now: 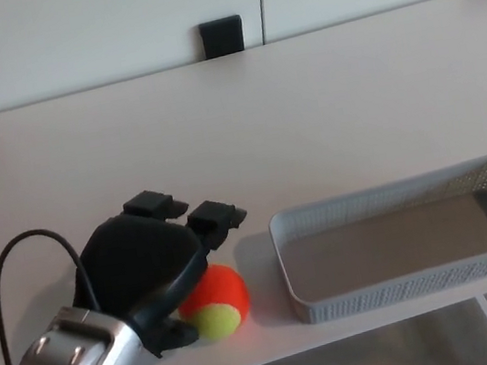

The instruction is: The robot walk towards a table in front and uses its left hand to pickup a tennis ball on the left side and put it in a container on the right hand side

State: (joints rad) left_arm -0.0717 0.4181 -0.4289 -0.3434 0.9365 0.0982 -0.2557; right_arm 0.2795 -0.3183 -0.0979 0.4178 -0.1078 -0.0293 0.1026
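- As my left hand (145,263) hangs over the near-left part of the table (307,117), the tennis ball (218,299) sits on the tabletop at the hand's right side, partly tucked under my palm and close to the front edge.
- My two fingers (216,216) reach forward past the ball and stand apart from each other. My thumb (177,290) curves down along the ball's left flank. I am not clamped on anything, and the ball looks to be resting on its own weight.
- The container (407,279), a shallow grey mesh tray, lies just beside the ball on its right with a narrow strip of bare table between them. It looks empty.
- My right hand does not show.
- How I expect the ball to handle: light, with a fuzzy skin that should give my pads good friction, and springy enough to yield a little under a squeeze. It is round, though, so a careless nudge could roll it off the near edge.
- Where I would take hold: around the widest part, fingers on the far side and thumb on the near side (an off-centre pinch could squirt it out).
- I judge that I need to curl the fingers down behind the ball before I lift.
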